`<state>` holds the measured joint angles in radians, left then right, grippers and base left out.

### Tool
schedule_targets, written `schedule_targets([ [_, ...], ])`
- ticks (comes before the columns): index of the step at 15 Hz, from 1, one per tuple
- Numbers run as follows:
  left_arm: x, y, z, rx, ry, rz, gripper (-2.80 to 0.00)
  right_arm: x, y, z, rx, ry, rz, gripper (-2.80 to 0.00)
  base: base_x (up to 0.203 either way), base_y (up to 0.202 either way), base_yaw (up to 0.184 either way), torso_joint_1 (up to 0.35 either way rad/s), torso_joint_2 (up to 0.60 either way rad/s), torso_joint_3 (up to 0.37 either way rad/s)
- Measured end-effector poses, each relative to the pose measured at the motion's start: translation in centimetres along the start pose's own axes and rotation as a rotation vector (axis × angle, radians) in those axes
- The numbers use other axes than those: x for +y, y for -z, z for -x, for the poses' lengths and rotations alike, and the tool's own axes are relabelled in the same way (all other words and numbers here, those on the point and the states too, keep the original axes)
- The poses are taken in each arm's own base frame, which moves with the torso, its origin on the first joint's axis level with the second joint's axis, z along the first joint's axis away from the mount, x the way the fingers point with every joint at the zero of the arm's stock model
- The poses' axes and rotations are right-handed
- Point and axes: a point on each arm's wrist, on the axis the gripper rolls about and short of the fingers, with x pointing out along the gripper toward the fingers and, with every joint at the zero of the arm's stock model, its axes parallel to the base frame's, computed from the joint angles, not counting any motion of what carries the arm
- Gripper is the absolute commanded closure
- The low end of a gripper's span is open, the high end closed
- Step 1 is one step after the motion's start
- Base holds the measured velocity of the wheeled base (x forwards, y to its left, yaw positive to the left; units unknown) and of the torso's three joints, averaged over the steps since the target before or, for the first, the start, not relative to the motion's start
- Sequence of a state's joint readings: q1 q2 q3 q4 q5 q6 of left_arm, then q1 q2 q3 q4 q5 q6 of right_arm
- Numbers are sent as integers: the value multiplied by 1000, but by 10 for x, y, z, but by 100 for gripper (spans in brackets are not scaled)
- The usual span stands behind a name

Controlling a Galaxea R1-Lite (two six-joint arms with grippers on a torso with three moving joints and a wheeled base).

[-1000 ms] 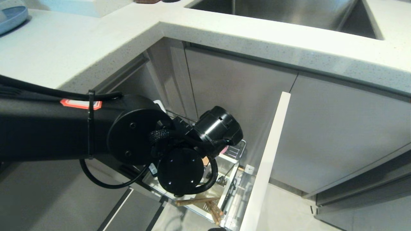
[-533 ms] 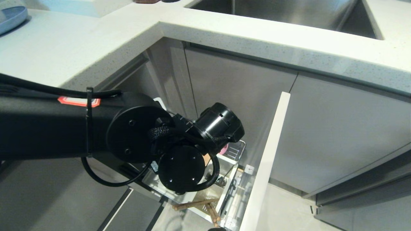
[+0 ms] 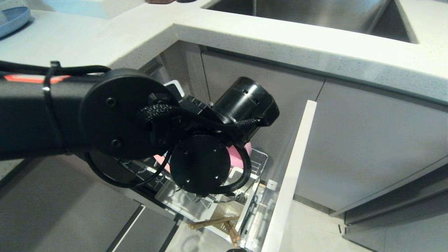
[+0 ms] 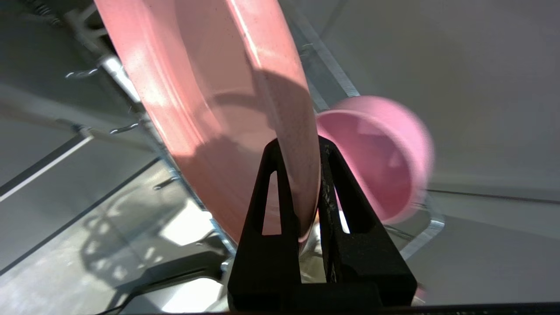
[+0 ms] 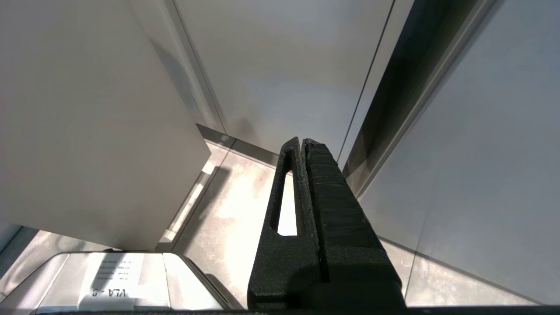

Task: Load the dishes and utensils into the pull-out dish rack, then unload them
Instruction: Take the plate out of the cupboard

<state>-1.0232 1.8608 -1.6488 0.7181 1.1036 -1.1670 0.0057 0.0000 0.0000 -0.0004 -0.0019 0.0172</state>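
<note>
My left gripper (image 4: pixel 299 146) is shut on the rim of the flat pink plate (image 4: pixel 210 87), which stands on edge between the fingers. The deep pink bowl (image 4: pixel 376 153) sits just beyond it in the chrome wire pull-out dish rack (image 3: pixel 259 161). In the head view my left arm's wrist (image 3: pixel 199 164) hangs over the rack and hides the gripper and most of the dishes. The light wooden chopsticks (image 3: pixel 213 221) lie at the rack's near end. My right gripper (image 5: pixel 301 142) is shut on nothing, parked low by the cabinet fronts.
The rack's white drawer front (image 3: pixel 290 175) stands out to the right of the rack. A pale countertop (image 3: pixel 280 38) with a steel sink (image 3: pixel 315 14) runs overhead. A blue dish (image 3: pixel 12 19) sits at the counter's far left. Grey cabinet doors (image 3: pixel 367 140) close in the right.
My left arm has risen over the rack, and more pink shows beside the wrist. The chopsticks and the rack have stayed where they were.
</note>
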Motion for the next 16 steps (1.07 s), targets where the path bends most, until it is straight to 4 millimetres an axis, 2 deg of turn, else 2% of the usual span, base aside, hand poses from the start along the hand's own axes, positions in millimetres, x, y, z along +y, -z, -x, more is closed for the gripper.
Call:
schedule_targets([
  [5, -10, -16, 37, -3, 125, -46, 0, 0, 0, 0, 0, 0, 0, 0, 0, 0, 0, 0, 0, 0],
  [8, -15, -31, 62, -12, 210, -81, 0, 0, 0, 0, 0, -1, 0, 0, 0, 0, 0, 0, 0, 0],
  [11, -19, -48, 77, -38, 262, -144, 0, 0, 0, 0, 0, -1, 0, 0, 0, 0, 0, 0, 0, 0],
  [14, -17, -53, 86, -55, 283, -187, 0, 0, 0, 0, 0, 0, 0, 0, 0, 0, 0, 0, 0, 0],
  [16, -13, -56, 99, -73, 303, -177, 0, 0, 0, 0, 0, 0, 0, 0, 0, 0, 0, 0, 0, 0],
])
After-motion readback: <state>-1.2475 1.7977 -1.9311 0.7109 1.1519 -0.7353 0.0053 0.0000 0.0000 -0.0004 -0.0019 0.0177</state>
